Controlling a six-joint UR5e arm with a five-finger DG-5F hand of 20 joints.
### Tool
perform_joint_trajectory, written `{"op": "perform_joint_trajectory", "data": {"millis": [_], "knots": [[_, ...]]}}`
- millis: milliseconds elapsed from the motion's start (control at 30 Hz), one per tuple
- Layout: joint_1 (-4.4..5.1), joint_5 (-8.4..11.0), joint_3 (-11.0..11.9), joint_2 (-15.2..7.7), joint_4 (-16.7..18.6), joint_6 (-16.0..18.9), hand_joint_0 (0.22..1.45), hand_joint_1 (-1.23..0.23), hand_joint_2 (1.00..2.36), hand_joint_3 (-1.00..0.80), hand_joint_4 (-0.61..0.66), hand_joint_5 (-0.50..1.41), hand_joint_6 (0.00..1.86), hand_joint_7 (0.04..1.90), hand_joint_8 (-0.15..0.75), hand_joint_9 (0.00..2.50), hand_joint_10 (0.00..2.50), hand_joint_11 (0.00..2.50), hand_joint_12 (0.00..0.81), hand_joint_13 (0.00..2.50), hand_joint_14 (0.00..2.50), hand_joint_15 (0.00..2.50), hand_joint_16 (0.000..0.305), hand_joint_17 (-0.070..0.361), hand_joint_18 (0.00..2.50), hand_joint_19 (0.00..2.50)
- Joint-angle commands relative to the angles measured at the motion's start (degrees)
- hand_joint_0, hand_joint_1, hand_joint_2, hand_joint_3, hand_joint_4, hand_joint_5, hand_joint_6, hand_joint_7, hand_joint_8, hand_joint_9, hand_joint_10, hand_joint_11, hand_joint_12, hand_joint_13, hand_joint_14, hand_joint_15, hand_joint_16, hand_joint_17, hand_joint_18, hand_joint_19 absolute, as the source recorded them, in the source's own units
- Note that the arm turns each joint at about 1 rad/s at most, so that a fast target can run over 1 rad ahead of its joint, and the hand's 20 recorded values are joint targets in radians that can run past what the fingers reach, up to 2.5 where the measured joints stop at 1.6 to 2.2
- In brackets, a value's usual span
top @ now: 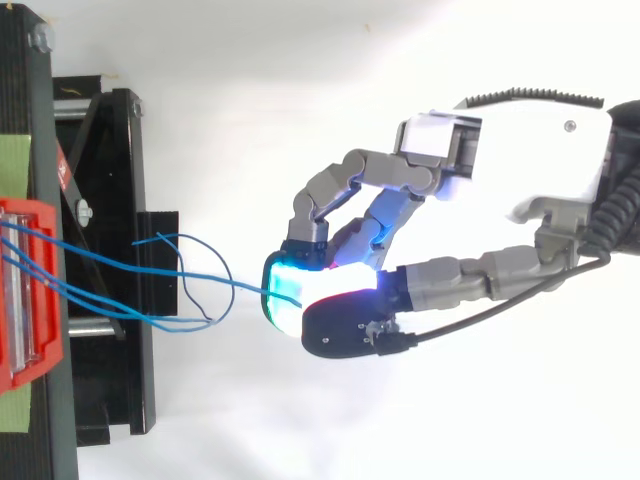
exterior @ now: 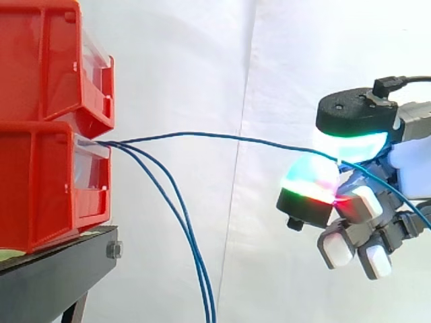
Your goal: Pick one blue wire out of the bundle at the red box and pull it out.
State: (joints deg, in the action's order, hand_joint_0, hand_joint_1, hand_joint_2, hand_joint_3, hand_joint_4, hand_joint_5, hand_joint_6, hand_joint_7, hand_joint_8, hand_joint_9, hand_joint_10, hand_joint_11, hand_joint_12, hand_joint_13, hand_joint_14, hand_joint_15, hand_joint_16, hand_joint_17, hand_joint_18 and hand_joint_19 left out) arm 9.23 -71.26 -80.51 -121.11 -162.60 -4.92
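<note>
Count time: two red bins stacked on the black stand (exterior: pixel 60 276), upper bin (exterior: pixel 40 60) over lower bin (exterior: pixel 40 188), and three blue wires coming out of the lower one's front. One blue wire (exterior: pixel 222 137) is pinched between two glowing pads (exterior: pixel 311 183) of the hand (top: pixel 520 150), with the remaining fingers curled underneath. It runs almost level from bin to hand, long axis straight across the side view, loose end trailing past the pads. The other two wires (exterior: pixel 186 229) droop downward, well apart from the hand.

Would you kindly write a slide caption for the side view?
Hand pinches one blue wire stretched from the lower red bin; two others hang.
</note>
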Motion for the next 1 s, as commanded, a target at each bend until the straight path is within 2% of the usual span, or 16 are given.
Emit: {"op": "perform_joint_trajectory", "data": {"millis": [0, 233, 467, 967], "knots": [[0.00, 0.07, 0.0, 0.1, 0.0, 0.0, 0.53, -0.70, 1.32, -0.02, 0.19, -0.17, 0.89, 0.83, 0.434, 1.05, 0.01, 0.75, 0.523, 0.88, 0.01, 0.44, 0.076, 0.171, 0.92, 0.47], [0.00, -0.02, 0.0, 0.1, 0.0, 0.0, 0.53, -0.70, 1.34, 0.00, 0.16, -0.17, 0.90, 0.84, 0.433, 1.05, 0.01, 0.74, 0.519, 0.88, 0.01, 0.44, 0.076, 0.171, 0.91, 0.48], [0.00, -0.02, 0.0, -0.1, 0.0, 0.0, 0.51, -0.67, 1.42, 0.02, 0.14, -0.16, 0.90, 0.86, 0.434, 1.06, 0.01, 0.75, 0.519, 0.88, 0.01, 0.44, 0.077, 0.173, 0.91, 0.48], [0.00, -0.02, 0.0, -0.1, 0.0, 0.0, 0.51, -0.67, 1.45, 0.01, 0.14, -0.16, 0.90, 0.85, 0.435, 1.07, 0.01, 0.75, 0.518, 0.88, 0.01, 0.44, 0.077, 0.173, 0.91, 0.47]]}}
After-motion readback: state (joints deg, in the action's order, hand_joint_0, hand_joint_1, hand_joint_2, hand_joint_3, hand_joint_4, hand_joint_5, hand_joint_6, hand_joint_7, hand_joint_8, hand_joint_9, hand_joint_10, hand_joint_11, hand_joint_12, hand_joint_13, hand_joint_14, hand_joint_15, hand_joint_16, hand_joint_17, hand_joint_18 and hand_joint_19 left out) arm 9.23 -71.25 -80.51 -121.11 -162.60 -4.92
